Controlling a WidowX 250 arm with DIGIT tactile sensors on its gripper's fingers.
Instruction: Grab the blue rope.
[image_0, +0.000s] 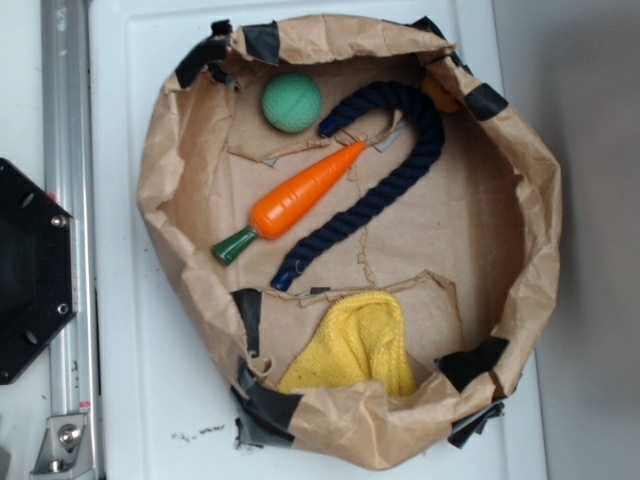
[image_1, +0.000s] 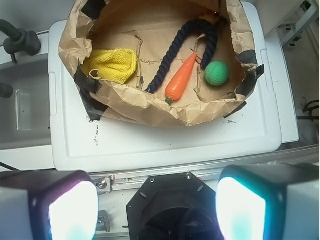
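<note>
While the pincer (image_1: 152, 205) gapes, blue rope (image_1: 181, 46) lies well apart.

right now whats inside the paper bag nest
Inside the paper bag: the blue rope, a toy carrot, a green ball, a yellow cloth. An orange object is mostly hidden under the rim.

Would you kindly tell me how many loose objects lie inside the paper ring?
4, possibly more hidden: rope in the middle, carrot beside it, ball near the rim, cloth at the opposite rim.
</note>
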